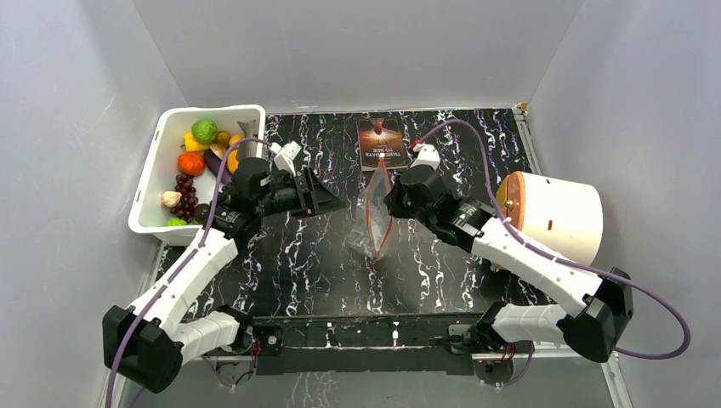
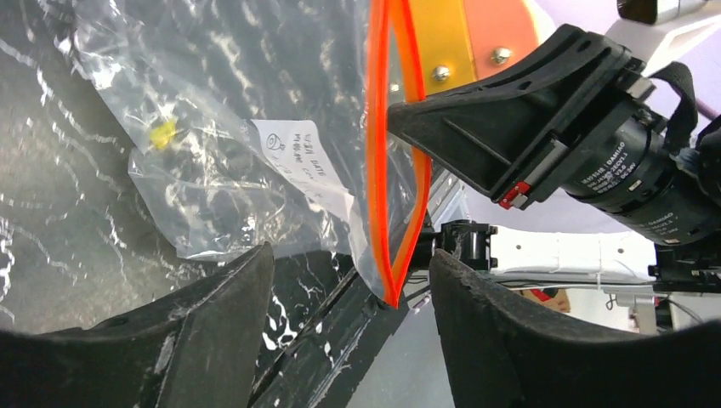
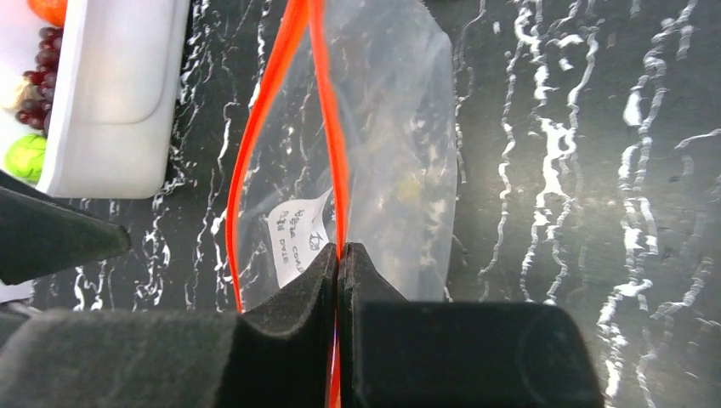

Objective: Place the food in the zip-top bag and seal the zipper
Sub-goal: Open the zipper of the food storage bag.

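The zip-top bag [image 1: 377, 217] hangs upright over the table, clear, with a white label [image 2: 302, 161]. Its zipper [image 3: 327, 127] is a red-orange strip, and the mouth gapes, the two strips spread apart [image 2: 380, 170]. My right gripper [image 3: 339, 251] is shut on one strip of the mouth and holds the bag up [image 1: 393, 202]. My left gripper [image 2: 350, 255] stands open just left of the bag [image 1: 338, 204]; the mouth's lower corner shows between its fingers [image 2: 502, 340], untouched. The food [image 1: 194, 161] lies in a white tub [image 1: 146, 200] at the back left.
A dark book [image 1: 381, 143] lies at the back behind the bag. A white and orange cylinder [image 1: 557, 214] lies on its side at the right, close to my right arm. The tub's corner [image 3: 110, 93] is well away from the bag's mouth.
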